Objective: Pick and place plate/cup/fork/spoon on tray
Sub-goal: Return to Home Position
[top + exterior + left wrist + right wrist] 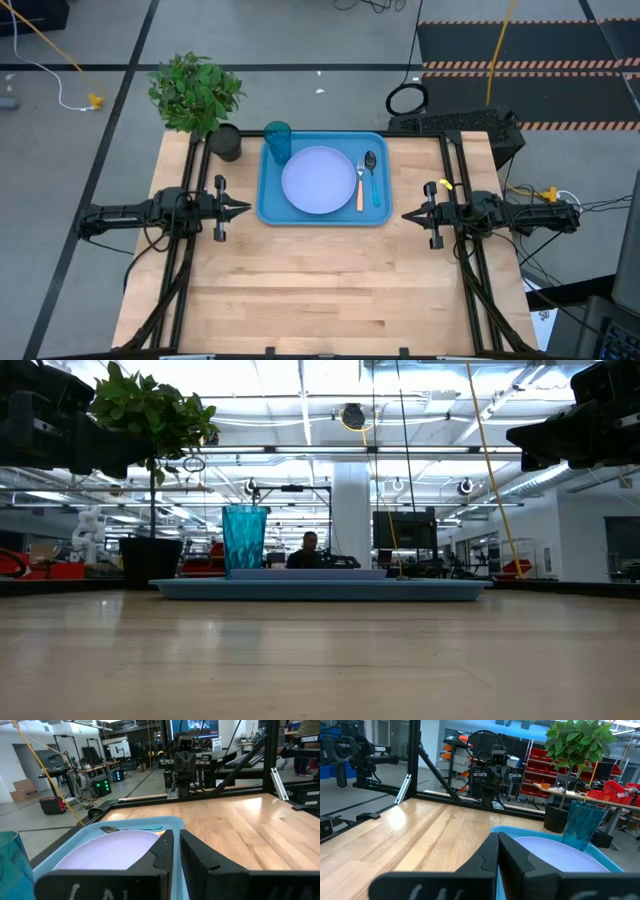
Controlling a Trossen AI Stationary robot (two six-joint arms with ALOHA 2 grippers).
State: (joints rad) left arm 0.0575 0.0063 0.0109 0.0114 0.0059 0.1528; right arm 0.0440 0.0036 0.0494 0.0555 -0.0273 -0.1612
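The blue tray [268, 205] lies at the table's far middle. On it rest the pale plate [319, 180], the teal cup [277, 140] standing upright at its far left corner, and the orange-handled fork [360, 190] and blue-handled spoon [373, 178] side by side along its right side. My left gripper [247, 208] is shut and empty, above the table just left of the tray. My right gripper [405, 215] is shut and empty, just right of the tray. The plate [107, 850] and the spoon [112, 828] also show in the left wrist view, the cup [583, 824] in the right wrist view.
A green plant [195, 92] in a black pot [226, 142] stands at the table's far left corner, close to the cup. Bare wood [320, 290] spreads over the table's near half. A person sits far behind the table in the low view [310, 550].
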